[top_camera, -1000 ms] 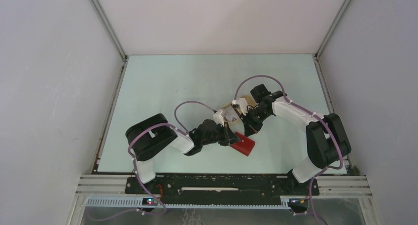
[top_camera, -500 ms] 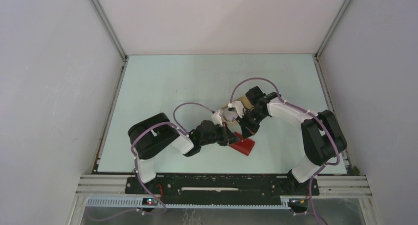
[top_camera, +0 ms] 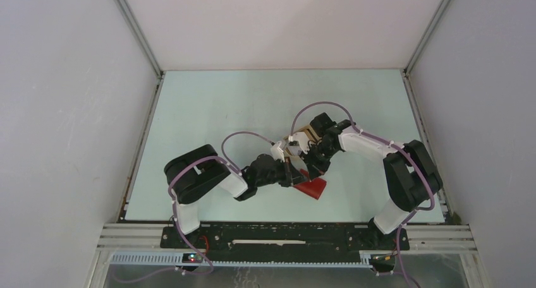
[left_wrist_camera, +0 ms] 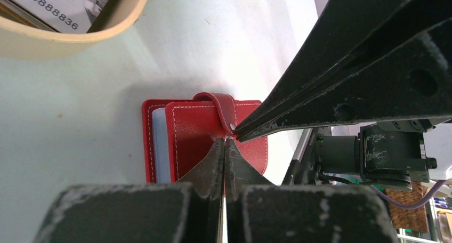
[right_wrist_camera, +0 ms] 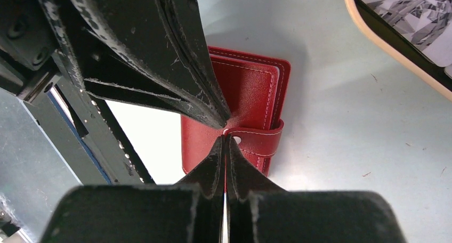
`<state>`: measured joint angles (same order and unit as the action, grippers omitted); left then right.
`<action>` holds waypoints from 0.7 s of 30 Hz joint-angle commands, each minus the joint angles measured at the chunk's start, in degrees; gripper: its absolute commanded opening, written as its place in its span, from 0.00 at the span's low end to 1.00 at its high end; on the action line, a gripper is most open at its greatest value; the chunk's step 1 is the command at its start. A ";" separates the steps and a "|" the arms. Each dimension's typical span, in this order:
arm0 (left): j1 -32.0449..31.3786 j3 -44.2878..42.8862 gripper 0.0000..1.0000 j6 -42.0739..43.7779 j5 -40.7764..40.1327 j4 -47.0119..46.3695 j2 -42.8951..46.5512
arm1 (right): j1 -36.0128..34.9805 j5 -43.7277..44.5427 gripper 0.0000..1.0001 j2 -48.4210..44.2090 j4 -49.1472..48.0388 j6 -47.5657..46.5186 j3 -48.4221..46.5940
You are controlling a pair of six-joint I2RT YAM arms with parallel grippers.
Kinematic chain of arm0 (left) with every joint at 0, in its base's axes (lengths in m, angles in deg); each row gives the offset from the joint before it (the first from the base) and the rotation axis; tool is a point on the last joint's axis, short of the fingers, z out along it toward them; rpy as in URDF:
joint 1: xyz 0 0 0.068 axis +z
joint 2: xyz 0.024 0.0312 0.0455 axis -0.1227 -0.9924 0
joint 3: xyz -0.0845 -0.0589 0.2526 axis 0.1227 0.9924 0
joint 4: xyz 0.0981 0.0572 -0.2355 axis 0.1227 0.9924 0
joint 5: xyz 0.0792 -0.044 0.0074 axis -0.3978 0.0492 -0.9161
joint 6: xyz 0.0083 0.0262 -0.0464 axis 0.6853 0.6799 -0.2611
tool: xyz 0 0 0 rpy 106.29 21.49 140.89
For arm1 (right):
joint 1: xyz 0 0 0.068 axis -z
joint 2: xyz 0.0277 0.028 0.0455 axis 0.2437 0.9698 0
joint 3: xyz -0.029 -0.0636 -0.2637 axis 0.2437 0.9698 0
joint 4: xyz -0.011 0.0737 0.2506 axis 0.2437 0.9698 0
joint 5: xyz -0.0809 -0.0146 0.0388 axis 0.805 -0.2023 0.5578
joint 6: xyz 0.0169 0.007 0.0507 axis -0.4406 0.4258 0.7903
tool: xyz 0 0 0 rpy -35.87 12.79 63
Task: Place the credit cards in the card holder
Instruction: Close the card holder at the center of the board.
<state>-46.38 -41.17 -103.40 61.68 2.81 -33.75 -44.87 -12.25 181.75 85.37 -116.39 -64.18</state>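
Observation:
The red card holder [top_camera: 314,188] lies folded shut on the table, its snap tab [left_wrist_camera: 221,104] wrapped over the cover. A pale blue inside shows along one edge. My left gripper [left_wrist_camera: 224,142] is shut, with nothing between its fingers and its tips on the red cover beside the tab. My right gripper [right_wrist_camera: 225,139] is shut too, tips against the tab's end [right_wrist_camera: 258,142], meeting the left fingers [right_wrist_camera: 160,67] point to point. Credit cards [left_wrist_camera: 48,3] lie in the beige tray [left_wrist_camera: 80,32]; a patterned one [right_wrist_camera: 421,8] shows in the right wrist view.
The beige oval tray [top_camera: 308,131] sits just beyond the card holder, mostly hidden under the two wrists. Grey walls close in the pale green table on the left, right and back. The arm bases stand along the near edge.
The right arm has shifted slightly left and toward me, its shut gripper staying at the card holder's tab. The left gripper and the card holder have barely moved.

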 commanded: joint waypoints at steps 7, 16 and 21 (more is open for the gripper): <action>1.09 1.98 0.00 -0.33 -0.98 -1.94 -0.69 | -2.76 0.54 0.00 0.56 0.49 -0.74 -0.73; 1.18 2.02 0.00 -0.34 -1.43 -2.01 -0.87 | -2.60 0.49 0.00 -1.32 0.82 -1.33 -0.73; 1.15 1.71 0.00 -0.43 -1.77 -1.07 -1.03 | -2.59 -0.36 0.00 -1.88 1.07 -1.64 -0.78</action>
<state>-45.77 -40.36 -103.57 61.52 1.46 -33.90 -46.44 -10.96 181.73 85.35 -117.09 -64.24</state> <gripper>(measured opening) 0.006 0.006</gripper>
